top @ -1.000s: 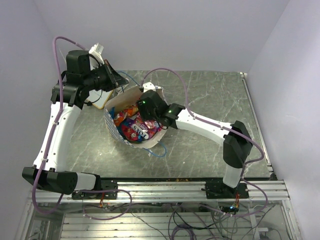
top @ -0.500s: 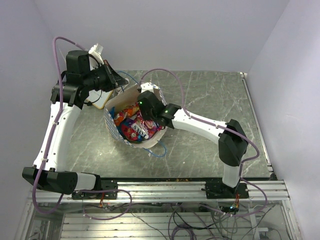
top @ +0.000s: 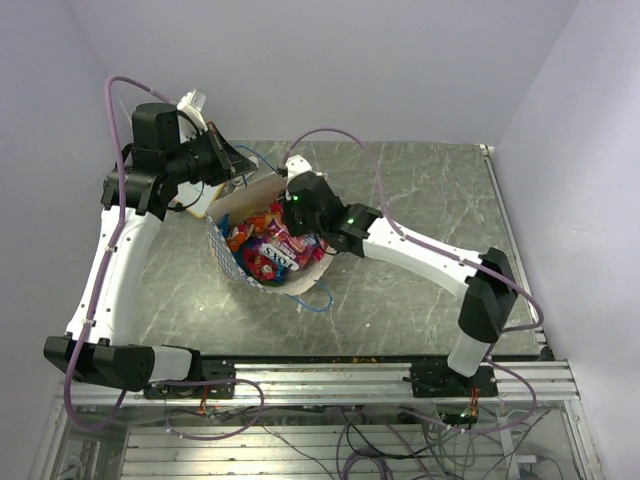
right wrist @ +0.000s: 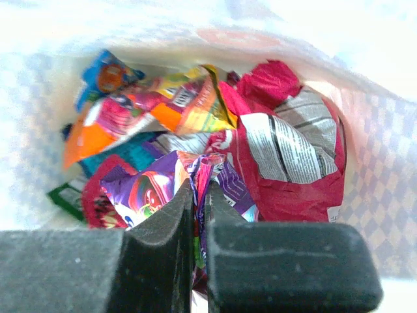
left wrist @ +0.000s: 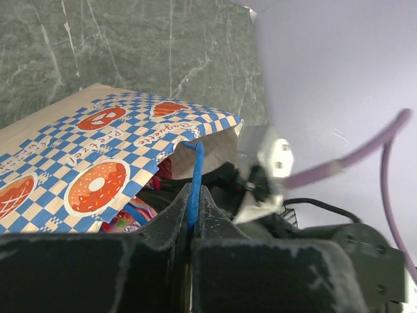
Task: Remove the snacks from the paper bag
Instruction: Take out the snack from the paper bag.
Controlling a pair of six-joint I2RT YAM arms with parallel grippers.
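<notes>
The paper bag (top: 232, 262), tan with a blue-and-white checkered band, lies open at the left middle of the table. My left gripper (left wrist: 193, 195) is shut on its thin blue cord handle (left wrist: 193, 176) and holds the rim (left wrist: 215, 134) up. Bright snacks (top: 262, 250) fill the bag. Inside it, my right gripper (right wrist: 200, 189) is shut on a pinched fold of the purple packet (right wrist: 156, 189). Beside that lie a large red-pink packet (right wrist: 287, 156), an orange one (right wrist: 130, 117) and a blue one (right wrist: 104, 72). In the top view the right fingertips are hidden in the bag's mouth.
The bag's other blue handle (top: 318, 303) trails on the marble table (top: 430, 190) by its near side. A flat light board (top: 195, 200) lies behind the bag under the left arm. Walls close the table at the back and on both sides.
My right gripper has closed on the purple packet inside the bag, and the right arm's elbow has swung to the right. The left gripper has stayed shut on the handle.
</notes>
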